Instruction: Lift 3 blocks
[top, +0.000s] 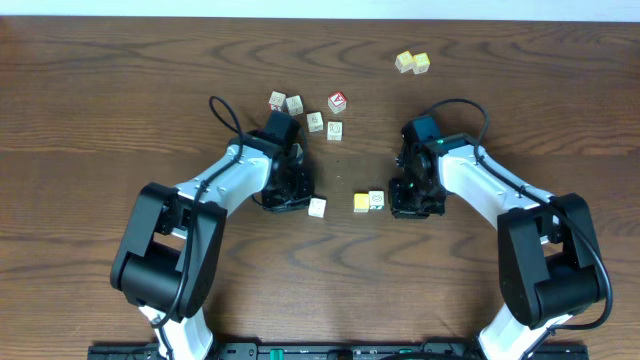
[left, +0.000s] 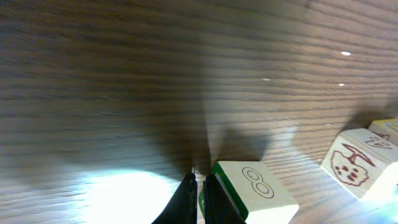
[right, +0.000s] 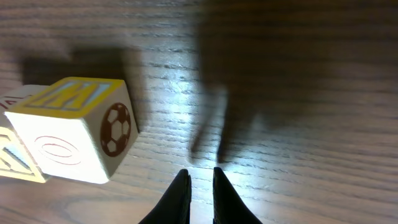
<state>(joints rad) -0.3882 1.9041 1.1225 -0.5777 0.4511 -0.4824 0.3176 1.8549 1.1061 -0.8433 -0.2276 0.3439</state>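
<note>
3 blocks are sitting in a loose row at lower centre of the overhead view, all of them down on the counter (top: 100, 60). The plain whitish block (top: 317, 207) is on the left, then comes a gap, then the yellow-faced block (top: 361, 203) is touching the green-J block (top: 376, 200). Nothing is getting lifted yet.

The left gripper (left: 199, 196) is working low just left of the whitish block, clenched tight on nothing. In its wrist view the fingertips are pressing together, with the cube just beside them on the right rather than between them. The right gripper (right: 200, 193) is sitting just right of the touching pair, fingers drawn nearly together and empty, those 2 cubes showing at the left of its wrist frame.

Both arms are bracketing the row from outside, so I'm reading this as lining up, not grasping. Each will be needing to spread its fingers first.

Up top, the red-faced cube (top: 338, 101), its whitish neighbours (top: 294, 104) and the pale yellow pair (top: 412, 63) are lying well apart from the action.
</note>
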